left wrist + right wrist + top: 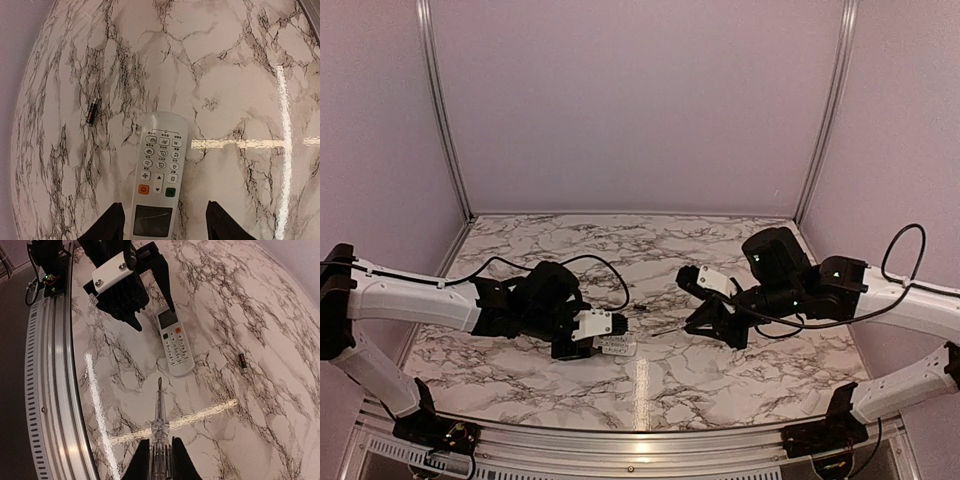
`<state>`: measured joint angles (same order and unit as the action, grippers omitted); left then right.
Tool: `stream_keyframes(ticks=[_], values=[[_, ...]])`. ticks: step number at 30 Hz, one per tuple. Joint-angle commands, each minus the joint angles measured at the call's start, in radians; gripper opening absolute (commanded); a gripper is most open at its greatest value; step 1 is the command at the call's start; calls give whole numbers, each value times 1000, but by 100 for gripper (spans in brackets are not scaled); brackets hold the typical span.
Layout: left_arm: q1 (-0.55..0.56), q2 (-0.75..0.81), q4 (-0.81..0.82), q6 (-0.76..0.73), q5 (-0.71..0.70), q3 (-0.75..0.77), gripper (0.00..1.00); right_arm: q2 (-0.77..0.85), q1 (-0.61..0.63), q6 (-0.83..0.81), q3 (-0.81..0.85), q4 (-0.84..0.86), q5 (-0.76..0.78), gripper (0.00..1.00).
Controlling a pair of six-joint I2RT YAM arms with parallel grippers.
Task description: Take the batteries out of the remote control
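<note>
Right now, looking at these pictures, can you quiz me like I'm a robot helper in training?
1. True or false: the remote control lies buttons-up, its window end between the left gripper's open fingers.
2. Which holds the thin grey stick? A the left gripper, B the right gripper, C neither.
3. How many batteries can you see loose on the table?
Key: 1 true; 2 B; 3 one.

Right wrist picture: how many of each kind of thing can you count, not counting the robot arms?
Remote: 1
Battery: 1
Stick: 1
Total: 3
</note>
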<state>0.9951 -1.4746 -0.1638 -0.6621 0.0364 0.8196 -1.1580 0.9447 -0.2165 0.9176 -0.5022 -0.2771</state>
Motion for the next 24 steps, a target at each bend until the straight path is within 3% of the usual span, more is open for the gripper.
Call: stream_keyframes(ticks=[1, 6, 24], values=[[-45, -102, -71, -27, 46, 97, 60, 50, 9, 81, -19, 21, 45, 0], [-72, -192, -129, -80, 56, 170, 67, 97, 9, 122, -41, 5, 72, 0], [-132, -352, -181, -86, 85, 245, 73, 122, 10, 172, -30, -25, 91, 0]])
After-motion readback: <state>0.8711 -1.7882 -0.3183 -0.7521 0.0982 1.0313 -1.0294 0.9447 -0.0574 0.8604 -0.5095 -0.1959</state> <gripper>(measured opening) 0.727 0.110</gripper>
